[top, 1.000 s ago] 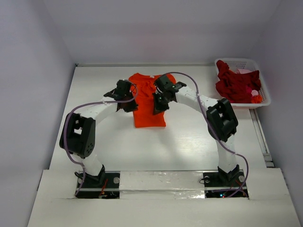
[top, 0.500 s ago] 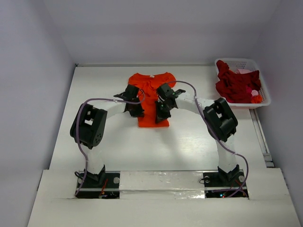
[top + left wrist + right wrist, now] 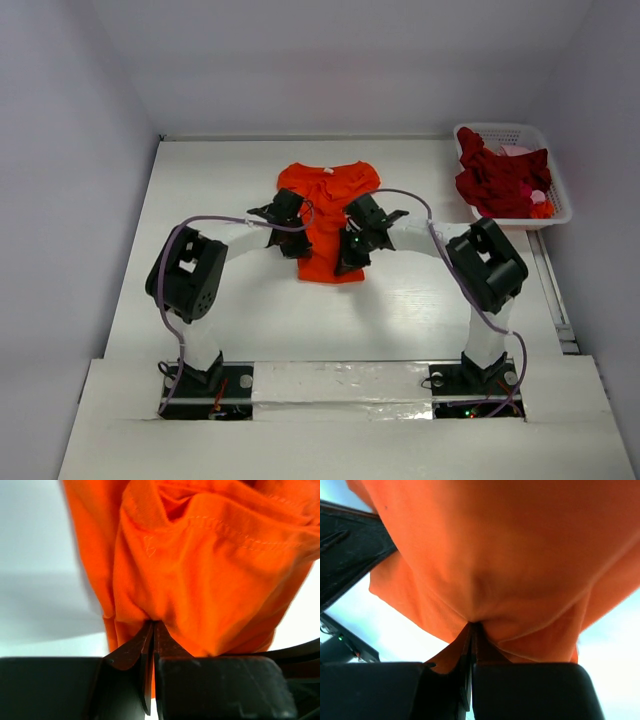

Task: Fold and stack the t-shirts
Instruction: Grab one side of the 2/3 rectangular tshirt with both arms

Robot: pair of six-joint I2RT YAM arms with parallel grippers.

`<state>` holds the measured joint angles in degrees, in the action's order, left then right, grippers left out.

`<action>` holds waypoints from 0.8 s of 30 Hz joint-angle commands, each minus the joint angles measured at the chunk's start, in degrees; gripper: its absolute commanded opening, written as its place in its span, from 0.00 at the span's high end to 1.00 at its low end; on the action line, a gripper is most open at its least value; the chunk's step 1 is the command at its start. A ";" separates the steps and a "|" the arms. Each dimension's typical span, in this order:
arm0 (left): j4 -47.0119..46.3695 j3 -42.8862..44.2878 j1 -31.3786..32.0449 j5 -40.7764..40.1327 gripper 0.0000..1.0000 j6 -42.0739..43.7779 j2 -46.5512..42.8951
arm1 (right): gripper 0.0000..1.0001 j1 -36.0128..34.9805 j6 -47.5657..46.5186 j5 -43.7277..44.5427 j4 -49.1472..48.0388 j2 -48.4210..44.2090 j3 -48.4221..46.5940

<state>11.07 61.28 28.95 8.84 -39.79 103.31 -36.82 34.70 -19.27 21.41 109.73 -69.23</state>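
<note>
While both arms bend inward elbow-high, the left gripper [image 3: 152,625] and right gripper [image 3: 471,626] each pinch tight on a bunched fold of the soft, wrinkled bright orange cloth t-shirt [image 3: 330,195], mid-way across the white table [image 3: 200,200]. Crumpled dark red and pale pink t-shirts [image 3: 500,180] fill the white plastic lattice basket [image 3: 561,190], far right.

The white table [image 3: 200,180] is open along its left edge and along its far edge behind the orange t-shirt [image 3: 328,195]. The middle is blocked: the left gripper [image 3: 297,247] and the right gripper [image 3: 347,264] both pinch this shirt, and their arms arch toward it. Between the arm bases, by the near edge, the surface is free. A white basket [image 3: 500,127] takes the far right corner, with dark red t-shirts [image 3: 495,180] heaped in it.
</note>
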 commanded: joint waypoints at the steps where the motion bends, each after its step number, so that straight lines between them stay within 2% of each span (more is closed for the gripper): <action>1: 11.86 -3.79 1.89 -4.44 1.00 0.24 -3.44 | 1.00 -0.36 0.19 1.69 1.27 -4.43 4.01; 13: 14.77 -11.00 6.11 -4.18 1.00 -3.10 -11.63 | 1.00 -1.94 0.28 2.21 3.20 -14.72 12.45; 24: 14.15 -13.11 7.78 -4.01 1.00 -3.98 -12.87 | 1.00 -5.19 1.78 3.97 4.17 -19.03 14.39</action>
<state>20.97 50.22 35.73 5.69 -43.77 91.39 -41.43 35.55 -16.73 25.15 93.17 -55.00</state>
